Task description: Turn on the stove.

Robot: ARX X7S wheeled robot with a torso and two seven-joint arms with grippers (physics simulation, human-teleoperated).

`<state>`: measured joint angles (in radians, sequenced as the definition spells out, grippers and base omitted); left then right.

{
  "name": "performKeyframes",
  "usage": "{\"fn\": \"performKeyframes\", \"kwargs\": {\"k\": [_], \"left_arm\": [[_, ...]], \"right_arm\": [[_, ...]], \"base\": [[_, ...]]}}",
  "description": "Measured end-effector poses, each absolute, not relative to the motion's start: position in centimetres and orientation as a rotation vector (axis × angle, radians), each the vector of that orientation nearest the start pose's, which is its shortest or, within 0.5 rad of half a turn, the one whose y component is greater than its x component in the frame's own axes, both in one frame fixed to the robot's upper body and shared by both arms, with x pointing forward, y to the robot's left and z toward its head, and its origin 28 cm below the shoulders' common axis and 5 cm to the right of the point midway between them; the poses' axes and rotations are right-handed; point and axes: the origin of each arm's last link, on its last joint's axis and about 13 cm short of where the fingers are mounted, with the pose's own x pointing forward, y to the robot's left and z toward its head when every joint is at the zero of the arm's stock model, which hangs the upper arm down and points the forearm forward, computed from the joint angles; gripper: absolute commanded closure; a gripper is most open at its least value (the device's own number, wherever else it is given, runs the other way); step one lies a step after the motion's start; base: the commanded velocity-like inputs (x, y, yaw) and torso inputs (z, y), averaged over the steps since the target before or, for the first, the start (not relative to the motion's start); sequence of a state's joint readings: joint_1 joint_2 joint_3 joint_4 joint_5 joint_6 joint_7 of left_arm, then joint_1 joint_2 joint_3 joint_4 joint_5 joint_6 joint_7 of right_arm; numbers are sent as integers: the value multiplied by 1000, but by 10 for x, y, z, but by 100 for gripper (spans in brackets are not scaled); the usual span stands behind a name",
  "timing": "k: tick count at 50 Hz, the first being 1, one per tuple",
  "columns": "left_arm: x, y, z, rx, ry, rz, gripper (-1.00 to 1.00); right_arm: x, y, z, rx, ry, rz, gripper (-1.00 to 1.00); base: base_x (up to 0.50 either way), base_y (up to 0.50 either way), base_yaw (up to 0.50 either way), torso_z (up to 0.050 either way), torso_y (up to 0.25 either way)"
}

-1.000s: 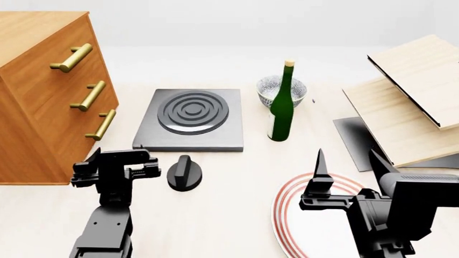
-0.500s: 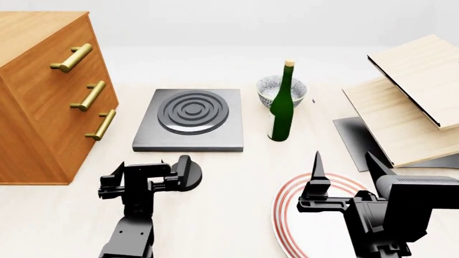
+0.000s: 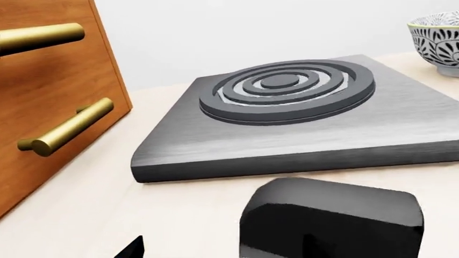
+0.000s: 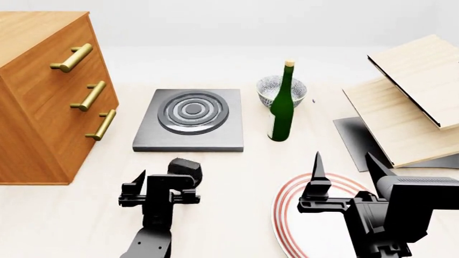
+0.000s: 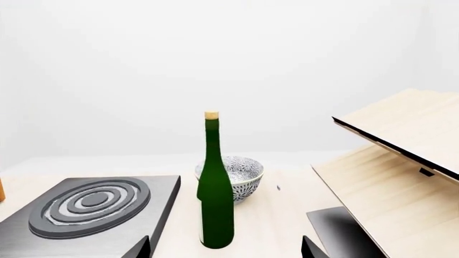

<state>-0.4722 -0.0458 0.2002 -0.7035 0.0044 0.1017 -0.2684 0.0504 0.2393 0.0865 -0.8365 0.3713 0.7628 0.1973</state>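
No writing, label or brand can be read on anything here. On the pale counter (image 4: pixel 237 177) lies one stove (image 4: pixel 189 119), a flat dark grey square slab with a single raised burner of concentric rings, set near the middle, just beside a wooden drawer chest (image 4: pixel 44 91) that carries three brass handles. The stove's one black knob (image 4: pixel 186 167) sits apart from the slab, on the counter just off its near edge, with a strip of bare counter between them. The left gripper (image 4: pixel 159 189) is at the knob, its right finger in front of it and its left finger off to the left; the knob shows large and close in the left wrist view, but whether the fingers actually press on it cannot be told. One green bottle (image 4: pixel 282 107) with a cork-coloured top stands upright off the stove's right edge, and one patterned bowl (image 4: pixel 276 88) sits just behind it; the right wrist view shows a clear gap between bottle and slab. The right gripper (image 4: pixel 343 161) is held over one red-ringed white plate (image 4: pixel 291 207) at the near right, its two fingers parted and holding nothing. To the far right two light wooden boards (image 4: pixel 409 102) slope above a dark flat sheet. Bare counter lies between the knob and the plate.
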Motion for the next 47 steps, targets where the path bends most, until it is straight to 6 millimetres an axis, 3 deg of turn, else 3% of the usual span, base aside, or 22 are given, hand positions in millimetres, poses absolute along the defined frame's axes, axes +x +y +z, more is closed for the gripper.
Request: {"fn": "performKeyframes", "kwargs": {"k": [5, 10, 18, 23, 33, 47], "left_arm": [[295, 182, 8, 152, 103, 35, -100], [284, 177, 38, 109, 64, -32, -100], [257, 188, 88, 13, 7, -70, -100], [240, 200, 108, -33, -28, -57, -100], [215, 215, 121, -61, -46, -20, -100], [207, 222, 125, -68, -41, 6, -100]], "right_arm": [[181, -125, 145, 25, -112, -9, -100], [180, -126, 144, 29, -111, -11, -100], [180, -124, 143, 34, -108, -9, -100], [180, -123, 140, 29, -104, -9, -100], [182, -119, 129, 18, -93, -12, -100], [185, -118, 123, 16, -88, -25, -100]], "base": [[0, 0, 0, 0, 0], [0, 0, 0, 0, 0], [0, 0, 0, 0, 0], [0, 0, 0, 0, 0], [0, 0, 0, 0, 0], [0, 0, 0, 0, 0]]}}
